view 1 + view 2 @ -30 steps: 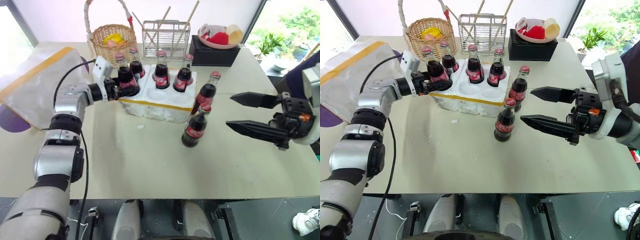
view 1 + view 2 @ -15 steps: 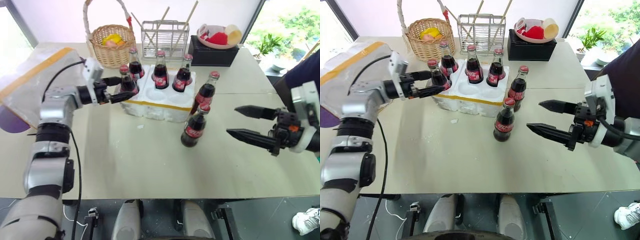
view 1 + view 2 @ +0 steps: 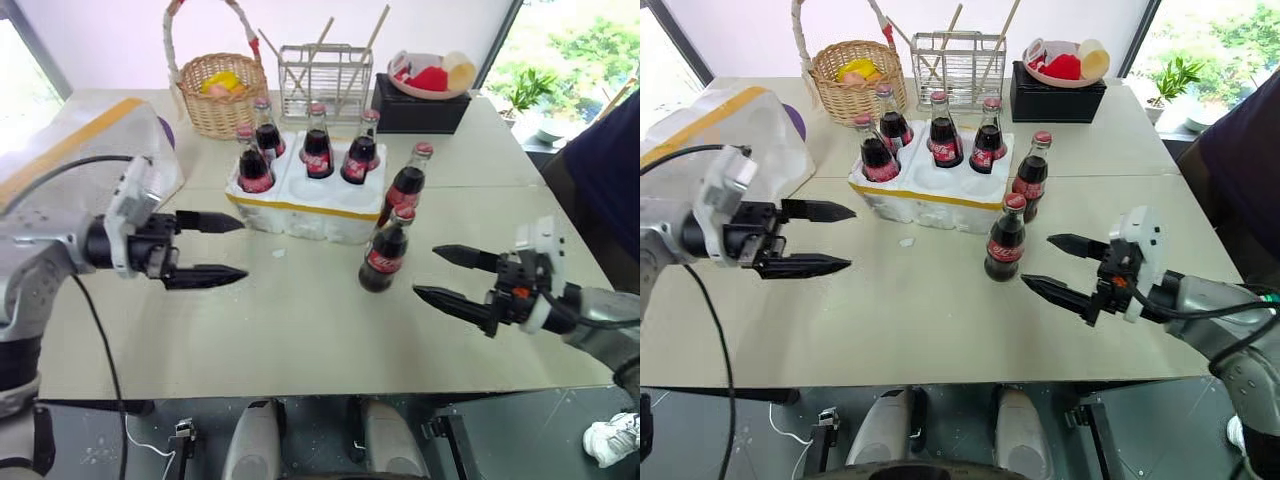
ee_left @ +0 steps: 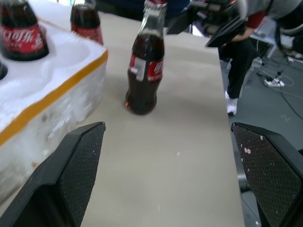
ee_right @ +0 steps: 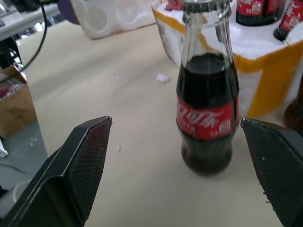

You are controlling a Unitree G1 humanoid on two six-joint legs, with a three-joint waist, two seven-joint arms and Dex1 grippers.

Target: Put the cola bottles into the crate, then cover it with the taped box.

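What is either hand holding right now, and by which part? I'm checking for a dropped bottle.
Nothing. The left hand and right hand are both open and empty above the table.

Both arms are silver-grey metal with black joints. The left arm (image 3: 40, 265) has a speckled silver forearm, a thin black cable looping along it, and a white block on the wrist. The right arm (image 3: 1220, 320) is grey too, with a white wrist housing, black cables, and a small orange mark on the black wrist block. Each gripper — left (image 3: 215, 248), right (image 3: 1065, 268) — has two long black tapered fingers (image 4: 78, 175) with cross-hatched inner pads.
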